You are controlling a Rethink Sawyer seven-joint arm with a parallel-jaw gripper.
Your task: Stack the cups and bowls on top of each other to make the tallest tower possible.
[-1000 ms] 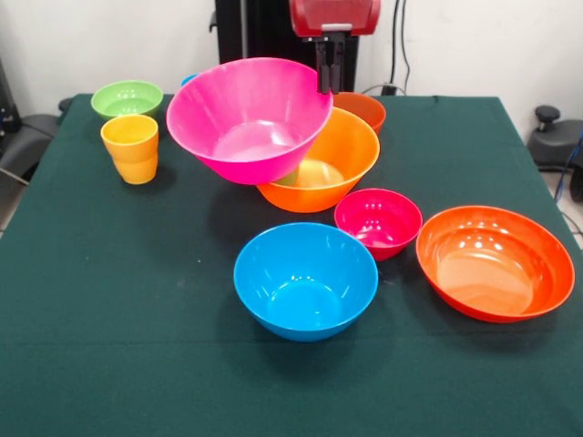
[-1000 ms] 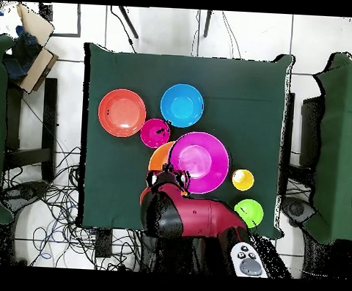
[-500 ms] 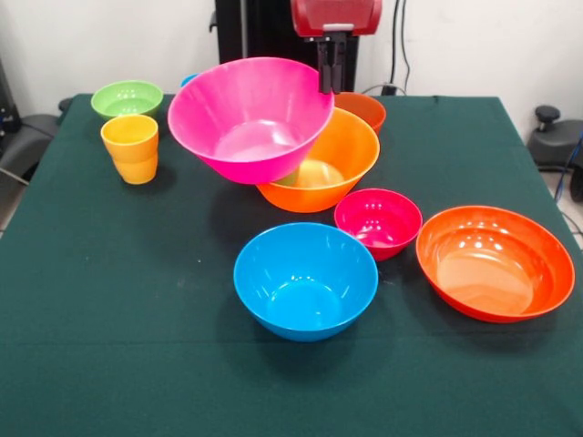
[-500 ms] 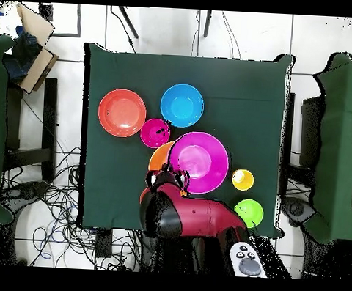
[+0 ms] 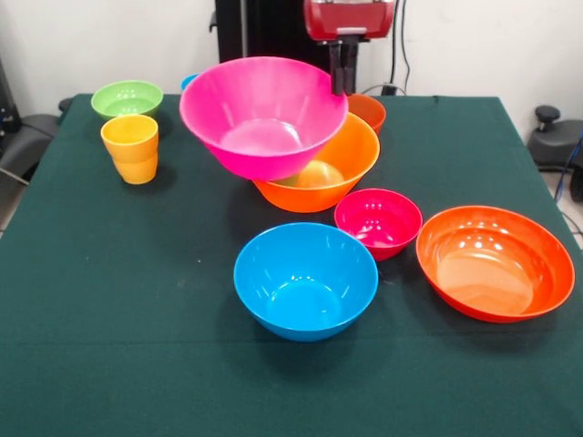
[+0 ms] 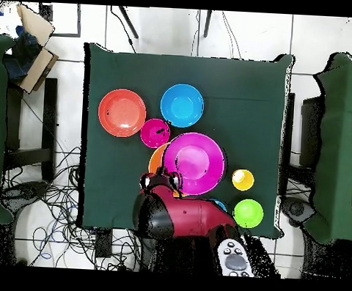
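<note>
My gripper (image 5: 342,80) is shut on the far rim of the big pink bowl (image 5: 264,114) and holds it tilted in the air, over the big orange bowl (image 5: 353,157) on the table. In the overhead view the gripper (image 6: 170,182) sits at the pink bowl's (image 6: 193,162) lower left rim, and only a sliver of the orange bowl (image 6: 155,159) shows. The small orange-red bowl (image 5: 370,109) stands behind them. The small magenta bowl (image 5: 378,221), medium blue bowl (image 5: 305,280) and wide red-orange bowl (image 5: 495,262) stand nearer the camera. The green cup is hidden.
The yellow-orange cup (image 5: 130,147) and small green bowl (image 5: 127,97) stand at the far left of the dark green tablecloth (image 5: 109,300). A blue cup (image 5: 188,80) peeks out behind the pink bowl. Chairs and cables surround the table in the overhead view.
The gripper and the pink bowl have shifted a little to the right in the front view, farther over the big orange bowl. The other bowls and cups have not moved.
</note>
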